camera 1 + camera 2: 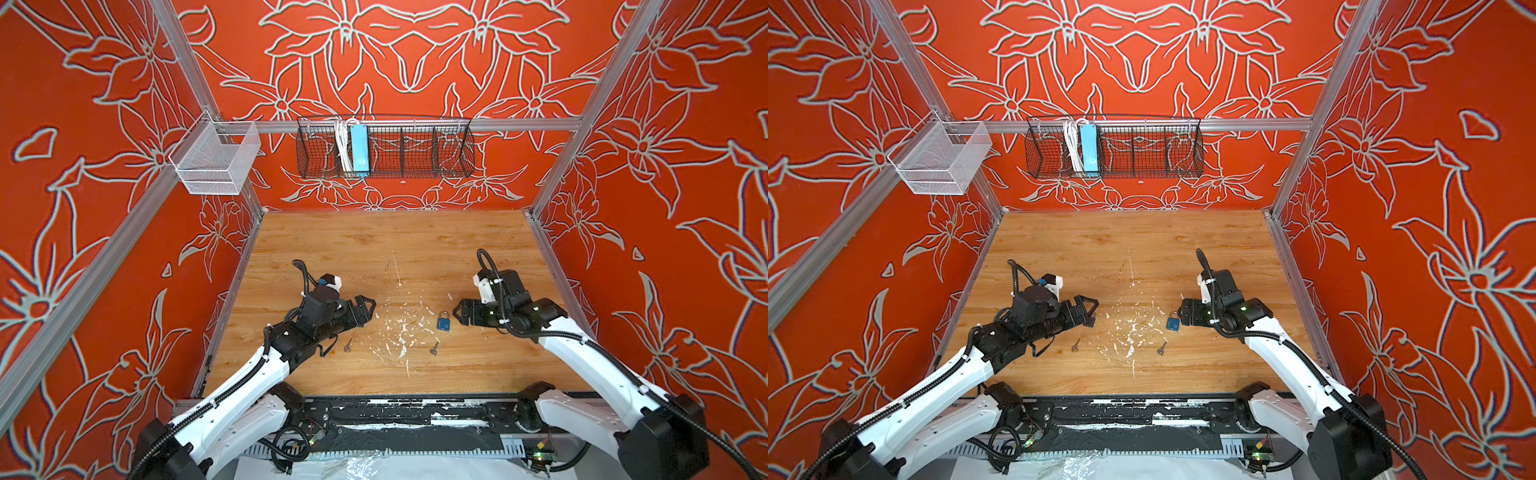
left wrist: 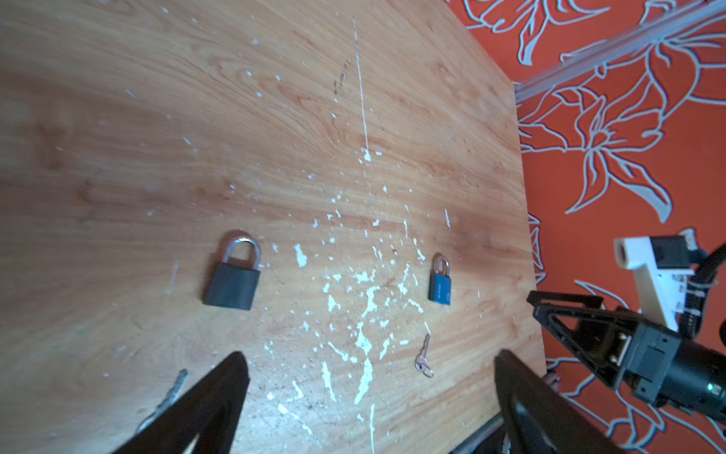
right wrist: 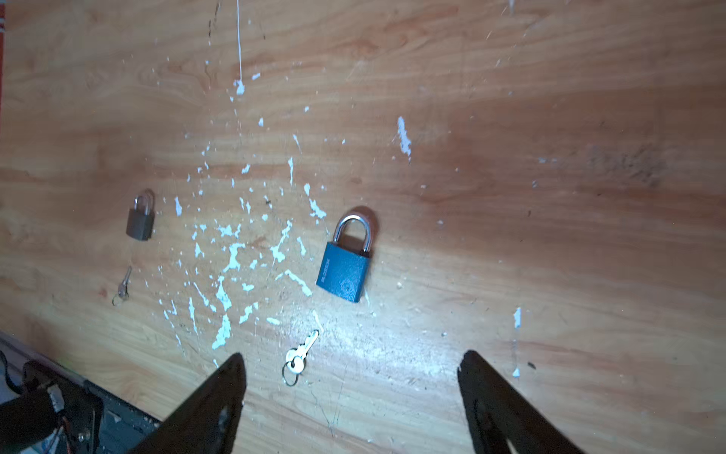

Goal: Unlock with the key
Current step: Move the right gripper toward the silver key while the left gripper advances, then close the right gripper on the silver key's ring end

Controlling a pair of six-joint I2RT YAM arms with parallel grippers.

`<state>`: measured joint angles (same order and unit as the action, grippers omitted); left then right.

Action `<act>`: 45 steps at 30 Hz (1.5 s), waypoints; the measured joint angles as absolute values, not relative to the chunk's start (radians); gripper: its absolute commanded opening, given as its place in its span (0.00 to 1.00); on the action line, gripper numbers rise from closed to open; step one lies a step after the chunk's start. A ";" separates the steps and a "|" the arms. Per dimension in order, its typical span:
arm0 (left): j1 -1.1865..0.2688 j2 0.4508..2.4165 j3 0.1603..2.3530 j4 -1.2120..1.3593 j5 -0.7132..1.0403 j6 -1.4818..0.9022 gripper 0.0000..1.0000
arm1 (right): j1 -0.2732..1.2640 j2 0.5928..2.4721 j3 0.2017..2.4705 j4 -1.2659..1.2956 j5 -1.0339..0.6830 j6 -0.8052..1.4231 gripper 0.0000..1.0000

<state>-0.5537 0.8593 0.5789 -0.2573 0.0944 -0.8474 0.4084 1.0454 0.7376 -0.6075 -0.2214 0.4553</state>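
When seen from above, left gripper (image 1: 370, 313): low over wood table (image 1: 374, 249), fingers wide apart, holding nothing.
Left key (image 1: 348, 345): flat on table, near left gripper, on the side closer to the arm bases, not touched.
Dark lock (image 2: 231, 281): flat on table, right ahead of left gripper, loop shut.
White flecks (image 1: 399, 328): spread over the wood between both locks.
Right key (image 1: 434, 348): flat on table with small ring, past the flecks, touching nothing.
Blue lock (image 1: 443, 322): flat on table, loop shut, a bit farther back than right key.
Right gripper (image 1: 456, 311): low over table, just beside blue lock but apart, fingers wide apart, holding nothing.
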 measured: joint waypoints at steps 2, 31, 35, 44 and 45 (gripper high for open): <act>-0.598 0.867 0.572 -0.246 0.076 -0.868 0.97 | 0.447 1.050 0.738 -0.623 -0.216 0.460 0.85; -0.891 1.116 0.565 -0.036 -0.126 -0.992 0.97 | 0.907 1.217 0.701 -0.560 -0.002 0.584 0.60; -0.891 1.117 0.565 -0.038 -0.136 -1.001 0.97 | 0.918 1.258 0.698 -0.536 0.004 0.575 0.52; -0.891 1.116 0.565 -0.059 -0.153 -1.013 0.97 | 0.951 1.348 0.698 -0.484 0.001 0.546 0.33; -0.891 1.117 0.565 -0.064 -0.155 -1.014 0.97 | 0.955 1.356 0.698 -0.483 0.002 0.545 0.32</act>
<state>-0.8913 1.1168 0.5652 -0.0635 -0.1555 -1.0138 0.9546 1.3560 0.6979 -0.4831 0.0017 0.5449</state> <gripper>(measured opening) 0.973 0.344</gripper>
